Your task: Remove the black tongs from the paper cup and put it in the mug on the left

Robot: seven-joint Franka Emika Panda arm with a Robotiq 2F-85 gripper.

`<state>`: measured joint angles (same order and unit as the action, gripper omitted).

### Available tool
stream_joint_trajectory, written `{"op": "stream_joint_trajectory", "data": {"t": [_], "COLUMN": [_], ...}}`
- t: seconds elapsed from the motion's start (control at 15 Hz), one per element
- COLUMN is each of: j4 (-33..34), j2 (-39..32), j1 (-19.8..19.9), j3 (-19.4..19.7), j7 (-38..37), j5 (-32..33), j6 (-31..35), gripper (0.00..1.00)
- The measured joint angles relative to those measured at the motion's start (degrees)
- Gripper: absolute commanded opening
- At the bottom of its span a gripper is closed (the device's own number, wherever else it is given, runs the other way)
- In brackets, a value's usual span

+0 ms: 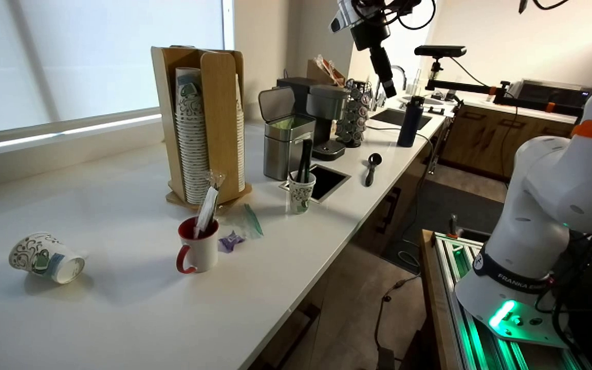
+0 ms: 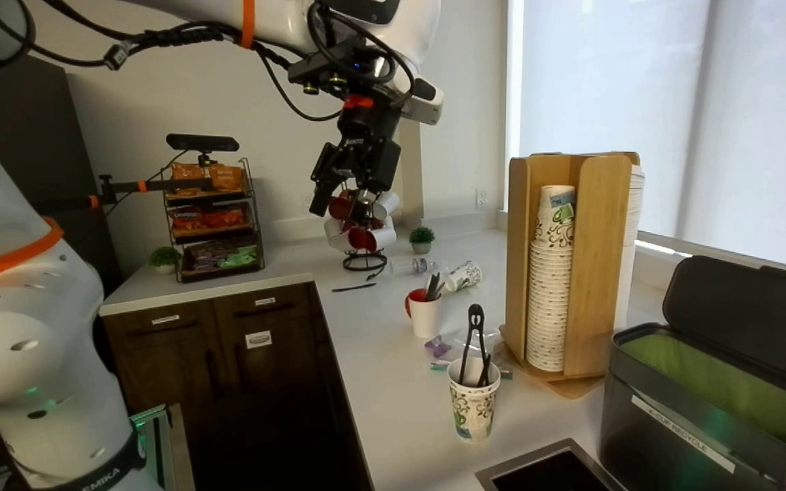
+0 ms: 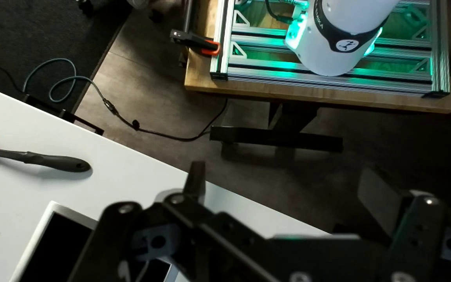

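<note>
- The hand (image 2: 340,208) is wide, its fingertips (image 3: 378,199) well apart in the wrist view, with nothing seen between them.
- The tongs (image 1: 304,162) are in the paper cup (image 1: 301,199), close to upright, hinge end up, lower ends inside.
- The coming move turns on that upright axis: the hinge end stands clear of the rim, so gripping it and lifting straight up looks best; a sideways pull could tip the cup.
- In an exterior view the tongs lie left of the hand (image 1: 389,88) and well below it.
- In an exterior view the tongs (image 2: 476,324) lie right of the hand and lower; either way, they are on the side away from the robot base (image 1: 512,303).
- Whether they lie nearer or farther along the table (image 1: 147,324) than the hand, I cannot tell.
- In the wrist view I cannot make out tongs or cup; the spoon (image 3: 53,159) lies at left.
- The mug (image 1: 206,257), with wrapped things (image 1: 206,209) in it, stands left of the cup in both exterior views.
- I judge the task to be at its start, the grip yet to come.
</note>
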<state>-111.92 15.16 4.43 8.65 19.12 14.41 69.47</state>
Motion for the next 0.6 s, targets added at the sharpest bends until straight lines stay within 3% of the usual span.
{"op": "stream_joint_trajectory", "data": {"t": [0.33,0.6], "j4": [-0.1,1.7], "j2": [0.4,-3.0], "j1": [0.0,-0.1], "j3": [-0.1,-0.3], "j7": [0.0,1.5], "j5": [0.2,5.7], "j6": [0.5,7.9], "gripper": [1.00,1.00]}}
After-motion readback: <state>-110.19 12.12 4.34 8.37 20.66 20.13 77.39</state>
